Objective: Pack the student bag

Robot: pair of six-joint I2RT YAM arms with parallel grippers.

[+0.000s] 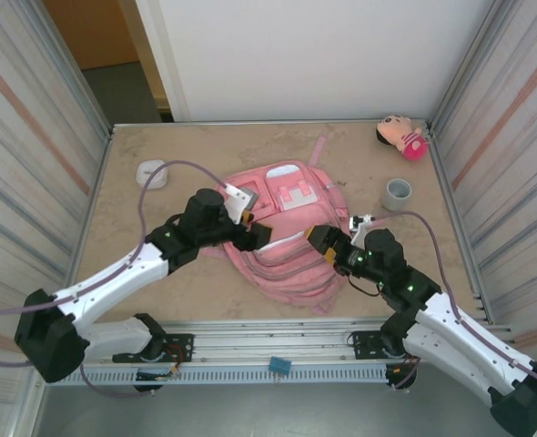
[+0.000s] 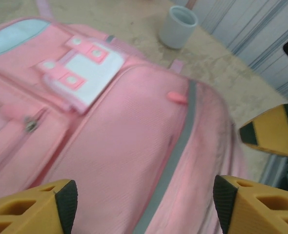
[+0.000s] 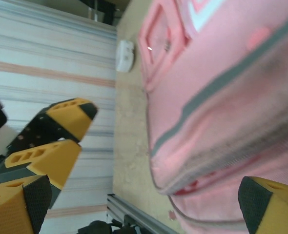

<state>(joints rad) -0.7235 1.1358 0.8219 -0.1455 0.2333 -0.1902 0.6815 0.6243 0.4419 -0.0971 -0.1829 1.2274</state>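
Bag [image 1: 287,232] flat at centre of table [image 1: 205,150]. Right of bag, near but apart: cup [image 1: 397,193], upright. Behind cup, in far right corner: doll [image 1: 401,137]. Left of bag, toward far left: small box [image 1: 151,173]. Left gripper [image 1: 259,235] over bag's left side, right gripper [image 1: 321,241] over its right side, facing each other. Clip [image 1: 279,366] on rail in front of table's near edge.
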